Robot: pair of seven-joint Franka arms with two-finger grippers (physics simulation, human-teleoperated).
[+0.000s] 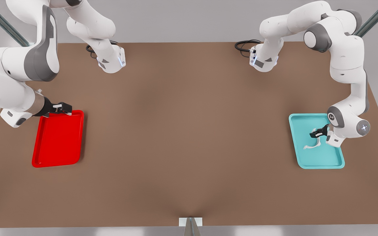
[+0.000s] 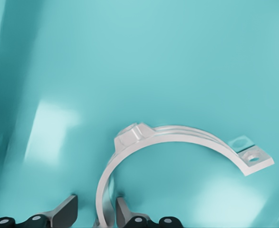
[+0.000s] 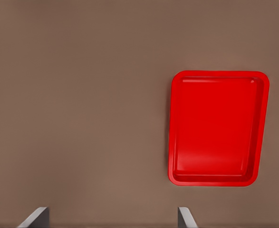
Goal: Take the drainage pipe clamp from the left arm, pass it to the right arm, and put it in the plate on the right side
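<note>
A: Where does the drainage pipe clamp (image 1: 313, 144) lie?

B: It lies in the teal tray (image 1: 320, 162) on the front view's right, on the tray floor. In the left wrist view the drainage pipe clamp (image 2: 177, 156) shows as a white half-ring; one end tab with a hole lies flat on the teal floor, and the other end of the strip runs down between the fingers (image 2: 63, 211).

A: What is the state of the left tool (image 1: 317, 133)?

B: The left tool (image 2: 94, 216) sits low over the teal tray, its fingers spread, one on each side of the strip. Whether a finger touches the strip cannot be told. The left arm (image 1: 348, 75) reaches down to it from the far right of the surface (image 1: 189, 131).

A: And the right tool (image 1: 65, 108)?

B: It hangs over the far edge of the plate (image 1: 57, 139), the red tray on the front view's left. In the right wrist view its fingertips (image 3: 37, 218) stand wide apart with nothing between them, and the plate (image 3: 217, 128) lies on the brown surface below. The right arm (image 1: 15, 78) carries it from the far left.

A: How do the two trays stand to each other?

B: Well apart, at opposite sides of the surface.
</note>
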